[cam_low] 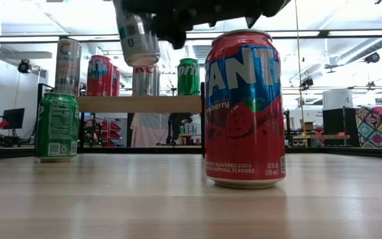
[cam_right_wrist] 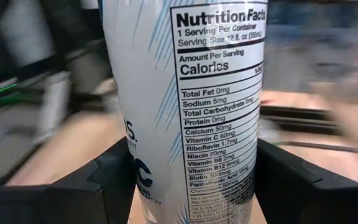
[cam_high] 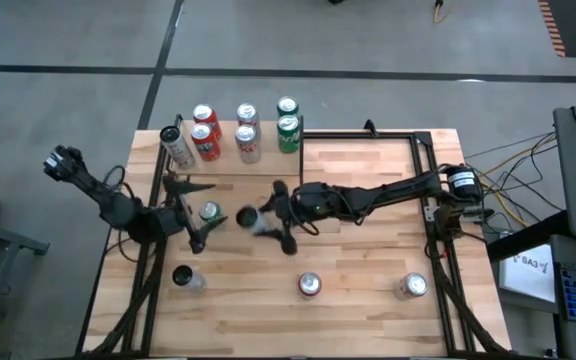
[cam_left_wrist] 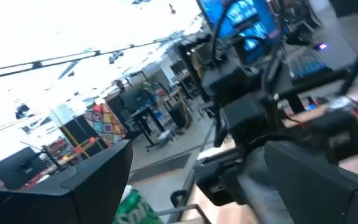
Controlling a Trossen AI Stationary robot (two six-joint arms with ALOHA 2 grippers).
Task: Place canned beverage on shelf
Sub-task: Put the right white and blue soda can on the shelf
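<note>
**White can held aloft, shelf not yet reached**

The slim white aluminium can with a black nutrition panel (cam_right_wrist: 185, 106) is clamped between the right gripper (cam_high: 258, 218) jaws, one dark finger pressed to each side, and is carried clear of the plank-striped wooden worktop (cam_high: 368, 310), approx. mid-worktop. In the low view it hangs tilted, near the shelf's level. The small light-wood shelf with thin black posts (cam_low: 138, 104) stands at the far-left corner and already carries seven cans, red, silver and green; free room seems tight, so the gap is best picked first.

The left gripper (cam_high: 196, 212) moves w/ jaws spread, high above a green can (cam_high: 209, 211) standing on the worktop, close to the carry path.

For a clean placement, the can should be brought upright before descent, lifted above the board edge, moved in over bare wood and lowered until the base sits flat. Release only once seated. A wide berth is to be kept from the left arm and from the standing cans, since a nudge would topple them.
</note>
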